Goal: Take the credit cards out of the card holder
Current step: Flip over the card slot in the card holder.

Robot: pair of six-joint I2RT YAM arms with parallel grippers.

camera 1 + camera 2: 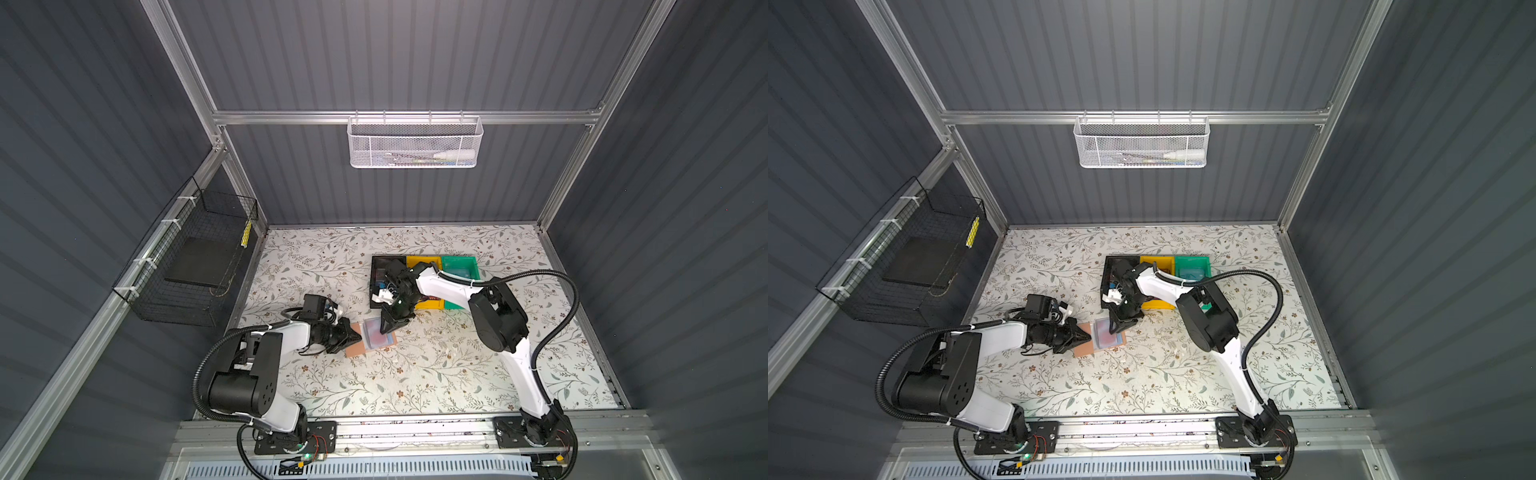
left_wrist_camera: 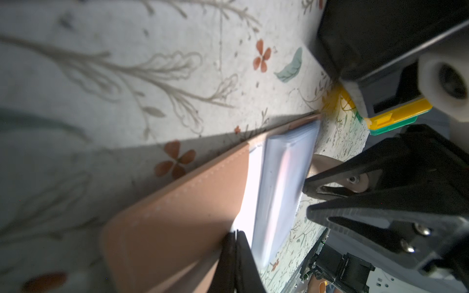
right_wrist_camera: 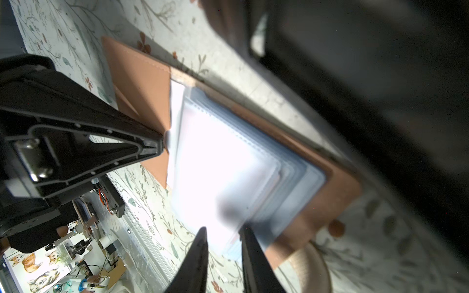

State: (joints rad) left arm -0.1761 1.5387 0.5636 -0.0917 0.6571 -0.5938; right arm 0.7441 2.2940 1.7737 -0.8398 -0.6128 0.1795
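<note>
A floral-patterned table (image 1: 415,374) is enclosed by grey ribbed walls. Near its middle, toward the left arm's side, the card holder (image 1: 353,352) is laid open and flat. Its tan cover is spread on the table and its stack of translucent bluish sleeves (image 1: 382,326) is turned upward. A pinkish tint is made out through the top sleeves in both top views; whether it is a card cannot be told.

The left gripper (image 1: 358,333) is held low over the tan cover with its jaws pressed together. Its tip is set at the cover's inner edge, where the sleeves begin. Whether the cover itself is pinched cannot be told.

The right gripper (image 1: 384,333) is pointed down at the opposite, free edge of the sleeves. Its jaws are parted a little — table pattern is seen through the gap in the left wrist view (image 2: 308,200) — and the fingertips (image 3: 203,243) are placed just at the edge of the sleeve stack.

Just behind the holder, a black bin (image 1: 386,258), a yellow bin (image 1: 422,259) and a green bin (image 1: 457,259) are lined up side by side, partly covered by the right arm. A white mesh basket (image 1: 413,145) is hung on the back rail, and a black wire basket (image 1: 187,266) on the left wall.
</note>
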